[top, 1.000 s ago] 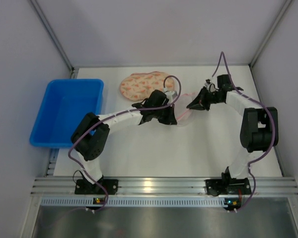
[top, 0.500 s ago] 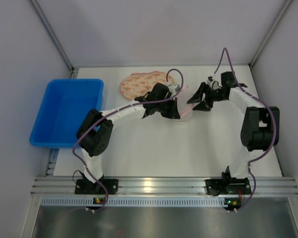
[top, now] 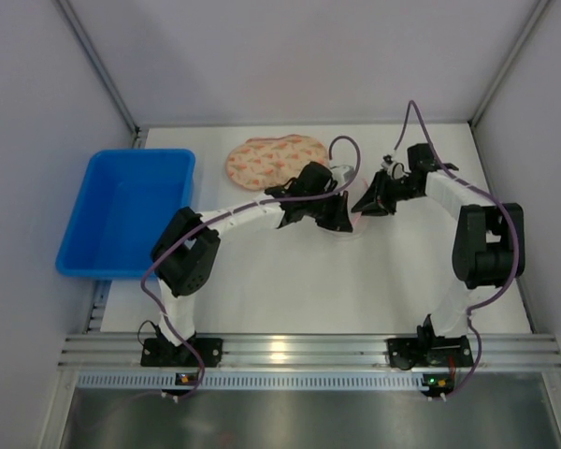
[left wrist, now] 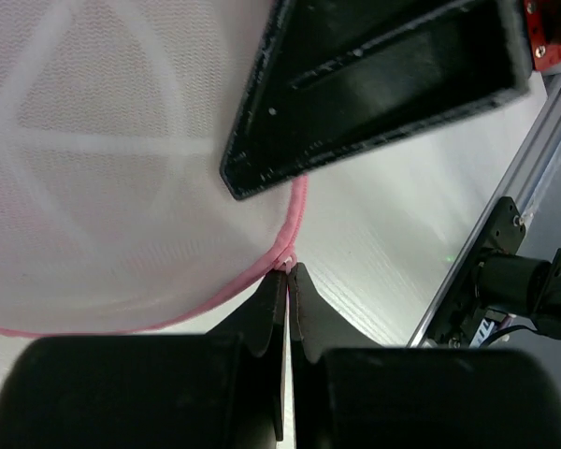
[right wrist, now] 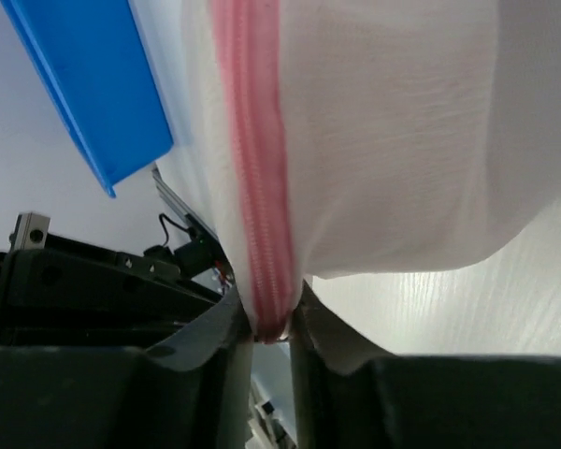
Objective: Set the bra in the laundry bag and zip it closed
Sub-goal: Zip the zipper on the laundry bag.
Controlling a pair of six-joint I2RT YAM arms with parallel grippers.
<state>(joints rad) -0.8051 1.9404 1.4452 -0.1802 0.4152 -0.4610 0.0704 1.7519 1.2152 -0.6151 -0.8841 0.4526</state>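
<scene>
Both are the same build, tbh: the black-and-white left arm (top: pixel 234 217) and its twin right arm (top: pixel 446 195) are white tube links between chunky black joint housings. A thin purple cable (top: pixel 413 117) loops loose off each. Flat black base plates (top: pixel 179 352) sit bottom of frame. The left gripper's matte black plastic fingers (left wrist: pixel 257 327) are wedge-shaped.

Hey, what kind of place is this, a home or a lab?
Probably a lab test cell: a white table boxed in by plain panels, two arms bolted to an aluminium rail.
</scene>
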